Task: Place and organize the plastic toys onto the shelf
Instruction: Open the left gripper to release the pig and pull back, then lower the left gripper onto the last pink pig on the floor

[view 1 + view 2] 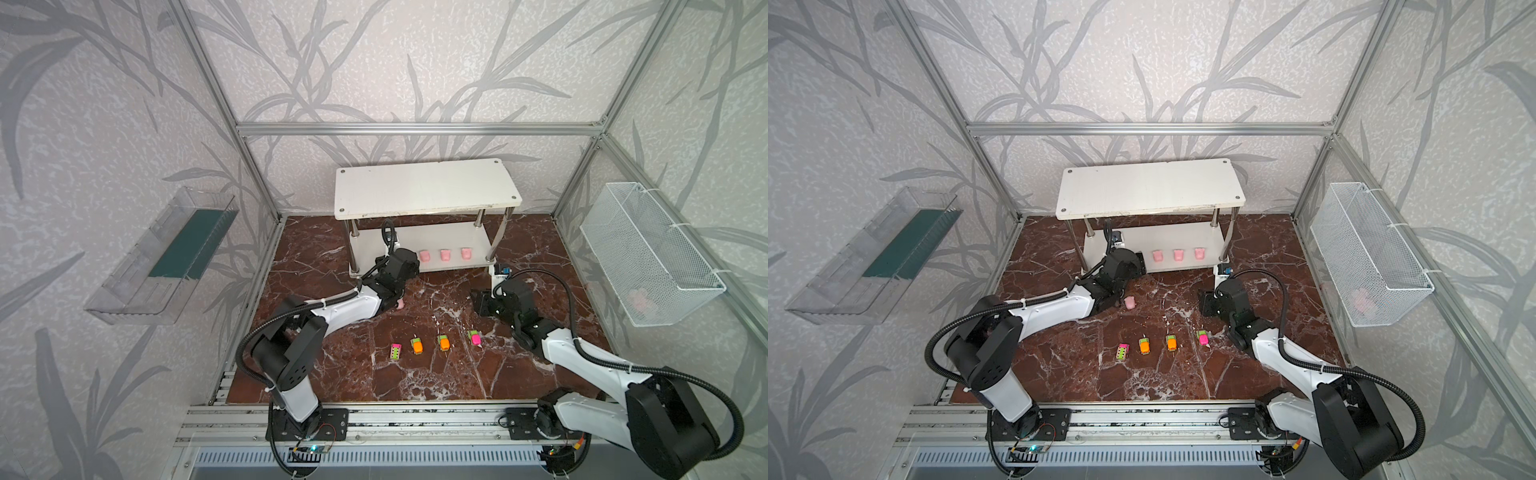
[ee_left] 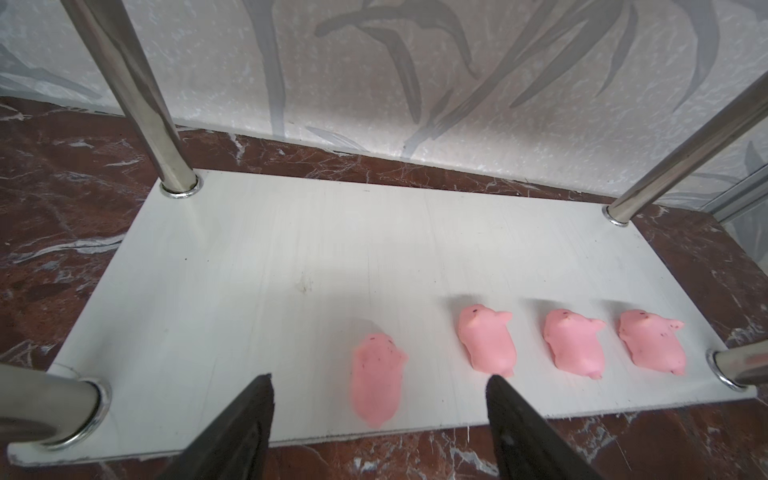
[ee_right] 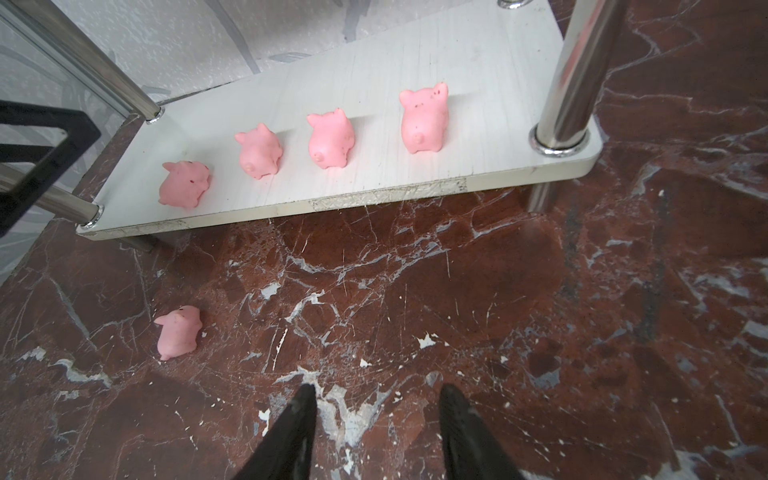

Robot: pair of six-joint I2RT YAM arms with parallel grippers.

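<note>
Pink plastic pigs sit in a line along the front edge of the lower tier (image 2: 291, 249) of the shelf (image 1: 424, 187). The three pigs on the right (image 3: 331, 139) stand evenly spaced with their tails toward the robot. The fourth pig (image 2: 378, 380) ends the line on the left and is turned at a different angle from the rest; in the left wrist view it is blurred. The left gripper (image 2: 379, 382) is at that spot with its jaws spread wide, one finger on each side of the fourth pig and a clear gap to both, so the toy rests released on the board. In both top views this gripper hides the fourth pig.

A fifth pig (image 3: 178, 332) lies on the marble tabletop (image 1: 415, 374) in front of the shelf's left end, just beside the left arm. Nearer the robot, four toy cars (image 1: 1145, 345) form a row on the marble between the two arms, well apart from the shelf: a pink-and-green one, two orange ones, then a pink one.

The right gripper (image 3: 377, 390) hovers low over bare marble in front of the shelf's right end, jaws parted and gripping nothing.

The shelf's top board is bare. A clear tray (image 1: 162, 257) hangs on the left wall. A wire basket (image 1: 648, 253) on the right wall holds something pale pink, too faint to identify.
</note>
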